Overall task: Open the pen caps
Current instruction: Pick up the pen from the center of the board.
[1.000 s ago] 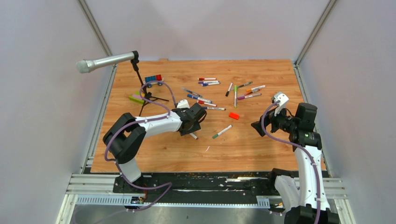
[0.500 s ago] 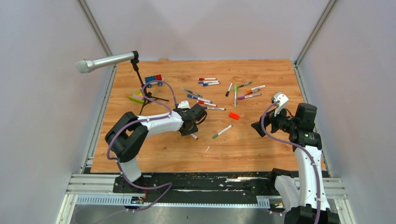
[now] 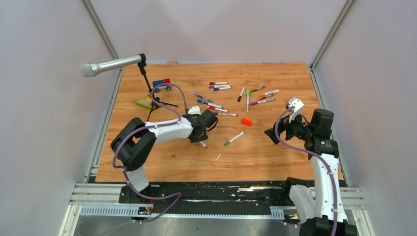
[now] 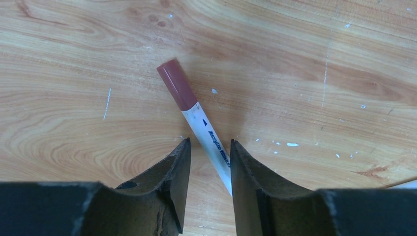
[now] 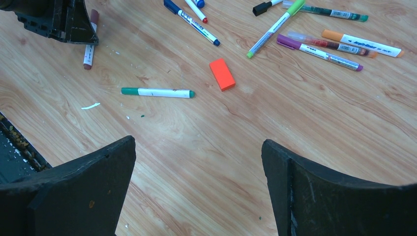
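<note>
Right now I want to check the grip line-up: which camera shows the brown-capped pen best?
The left wrist view: the brown-capped pen lies large, its barrel between the left tool's fingers. The right wrist view shows it small, partly under that tool; the top view shows only a sliver.

Non-task stuff: orange-red block (image 5: 222, 73) lies flat on the bench (image 5: 305, 147), ahead of my right fingers (image 5: 88, 191), roughly centred between them. White scrap (image 5: 90, 105) ahead-left of those fingers, nearer than the block. Grey microphone (image 3: 110, 64) on a black tripod (image 3: 152, 98) is well apart from my left fingers (image 4: 162, 191), at the bench's far-left corner. Blue-and-red bricks (image 3: 161, 83) just beside the tripod, green-and-yellow bricks (image 3: 144, 103) by its feet.
</note>
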Robot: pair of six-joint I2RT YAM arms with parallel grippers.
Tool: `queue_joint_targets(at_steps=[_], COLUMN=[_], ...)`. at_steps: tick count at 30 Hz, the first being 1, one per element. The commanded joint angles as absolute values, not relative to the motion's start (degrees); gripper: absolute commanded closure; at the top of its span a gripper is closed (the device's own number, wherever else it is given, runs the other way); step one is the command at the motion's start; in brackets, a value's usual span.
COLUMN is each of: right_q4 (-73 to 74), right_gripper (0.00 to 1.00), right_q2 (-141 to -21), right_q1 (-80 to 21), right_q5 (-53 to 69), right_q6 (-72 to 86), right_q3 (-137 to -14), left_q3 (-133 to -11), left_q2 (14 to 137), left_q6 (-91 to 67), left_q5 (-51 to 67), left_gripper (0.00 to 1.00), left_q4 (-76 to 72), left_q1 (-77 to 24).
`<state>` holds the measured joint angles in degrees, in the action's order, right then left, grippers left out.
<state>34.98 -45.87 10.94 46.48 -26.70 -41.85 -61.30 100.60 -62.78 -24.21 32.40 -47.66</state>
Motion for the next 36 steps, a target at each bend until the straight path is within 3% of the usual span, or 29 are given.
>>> queue_joint_targets(at_steps=[1,11,20,24,29,36], right_q4=[34.8,34.8,35.0,35.1,35.7,32.5], right_gripper=[0.00,0.00,0.00,0.00,0.00,0.05], right_q2=[-44.9,-44.6,-44.5,-44.8,-45.7,-48.4], right_q1=[10.7,10.7,10.7,10.7,10.1,7.0], right_q5=[46.3,46.2,46.6,48.3,53.6,70.1], right_q6=[-27.8,-27.7,-27.7,-27.4,-27.0,-22.2], right_q3=[-43.5,-43.6,-43.5,-43.5,-43.6,-42.9], left_q3=[-60.9,-59.9,-59.0,-56.9,-49.3,-34.4], left_q2=[100.9,102.6,99.7,92.9,80.9,67.8], left_q6=[-62.0,-61.1,-59.9,-56.6,-50.9,-48.7], left_q5=[-26.6,-25.9,-26.6,-26.2,-19.7,-4.9], left_gripper=[0.56,0.67,0.96,1.00,1.00,1.00], left_q4=[33.5,34.2,32.4,28.4,14.4,-21.0], left_q1=[-48.1,-48.1,-48.1,-48.1,-48.1,-48.2])
